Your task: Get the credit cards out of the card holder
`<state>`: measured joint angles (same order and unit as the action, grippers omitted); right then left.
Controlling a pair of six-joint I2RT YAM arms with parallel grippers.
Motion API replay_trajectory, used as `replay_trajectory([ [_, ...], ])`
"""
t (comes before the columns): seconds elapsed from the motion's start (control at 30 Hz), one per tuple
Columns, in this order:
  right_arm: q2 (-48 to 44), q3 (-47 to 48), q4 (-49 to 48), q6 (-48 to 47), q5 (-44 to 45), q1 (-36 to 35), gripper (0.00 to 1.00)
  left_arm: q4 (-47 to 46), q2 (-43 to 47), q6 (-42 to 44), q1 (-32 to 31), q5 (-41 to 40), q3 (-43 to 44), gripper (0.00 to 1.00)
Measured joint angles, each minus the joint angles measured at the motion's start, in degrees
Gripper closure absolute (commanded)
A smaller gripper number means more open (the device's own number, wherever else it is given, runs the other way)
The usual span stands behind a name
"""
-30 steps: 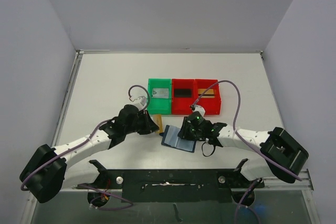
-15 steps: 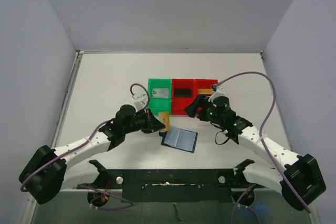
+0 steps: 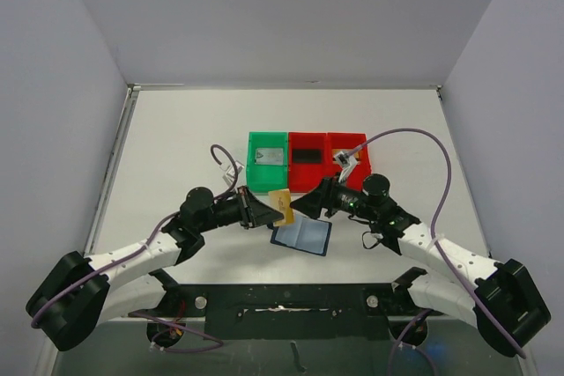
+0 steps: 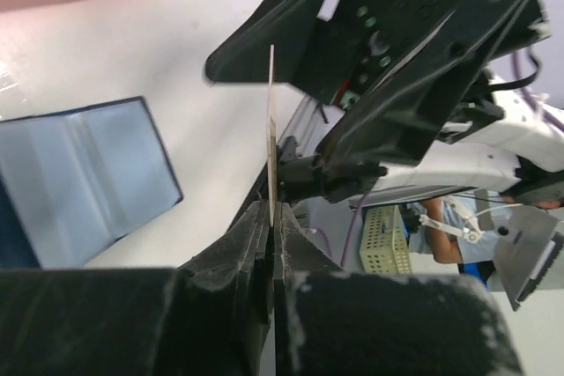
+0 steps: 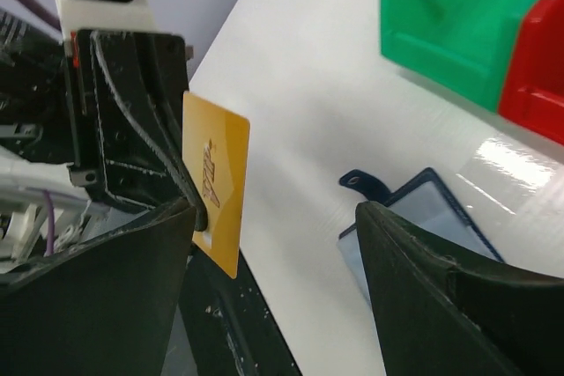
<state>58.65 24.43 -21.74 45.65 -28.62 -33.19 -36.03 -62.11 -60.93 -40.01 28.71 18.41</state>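
**Position of parts.** The left hand (image 4: 271,217) is closed on a thin gold-orange rectangular plastic card (image 3: 282,204). It pinches the card by one end and holds it on edge above the white tabletop (image 3: 176,147). The right hand (image 3: 304,203) is empty, with its fingers spread wide. In the right wrist view the card shows between them, nearer one finger, and we cannot tell whether anything touches. The dark navy-blue bifold card holder (image 3: 301,235) lies open on the tabletop just below both hands, with its pale pockets up. A silver-grey card (image 3: 267,156) lies in the green plastic tray (image 3: 267,136), and a black card (image 3: 307,154) lies in the red plastic tray (image 3: 307,136) beside it.

**Handling properties.** We judge the card to be light, stiff across its width and slightly springy along its length. Its smooth faces will probably slip under a weak or skewed pinch. It should tolerate firm pressure.

**Where to take hold.** We recommend gripping the free end with the pads flat on both broad faces, clear of the left fingers. Avoid the corners, because a corner grip lets the card pivot. The left hand should release only once the second grip is seated.
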Motion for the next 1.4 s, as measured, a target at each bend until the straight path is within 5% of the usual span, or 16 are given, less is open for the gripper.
replay_trajectory([
  [0.23, 2.1, 0.0, -4.0, 0.2, -4.2, -2.5, 0.38, -7.3, 0.5, -3.6, 0.0, 1.3, -0.2, 1.00],
  [0.97, 5.3, -0.1, -20.9, 6.3, -13.2, -1.2, 0.83, -10.7, 0.6, -5.5, -1.2, 3.3, -1.2, 1.00],
  [1.17, 5.3, -1.3, -23.1, 7.7, -14.2, -0.9, 0.74, -11.3, 0.9, -5.6, -1.3, 3.4, -1.2, 1.00],
  [1.4, 5.2, -1.9, -24.6, 8.8, -16.0, -0.9, 0.76, -12.3, 0.9, -6.0, -1.4, 3.7, -1.2, 1.00],
])
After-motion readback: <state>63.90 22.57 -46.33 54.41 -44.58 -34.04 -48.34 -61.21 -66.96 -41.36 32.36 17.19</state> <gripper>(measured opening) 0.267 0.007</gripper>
